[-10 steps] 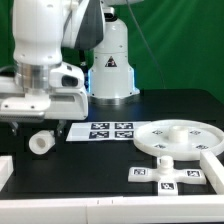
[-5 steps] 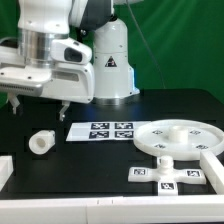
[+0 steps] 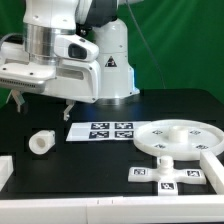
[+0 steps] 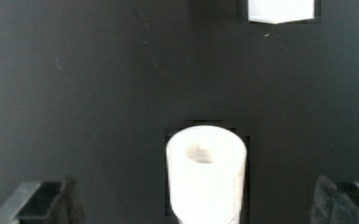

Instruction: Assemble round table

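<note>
The claw (image 3: 44,106) hangs released, jaws spread wide. The short cylindrical leg (image 3: 40,143) lies on its side directly beneath it, untouched. Backing away from the leg seems the step in hand. Next comes a move further away from it, jaws still open.

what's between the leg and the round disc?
The marker board lies flat on the table between the leg and the round disc; the exterior view shows it.

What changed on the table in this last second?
The gripper rose from just above the short leg, open and holding nothing. The leg, round disc, cross-shaped base and marker board stayed put.
</note>
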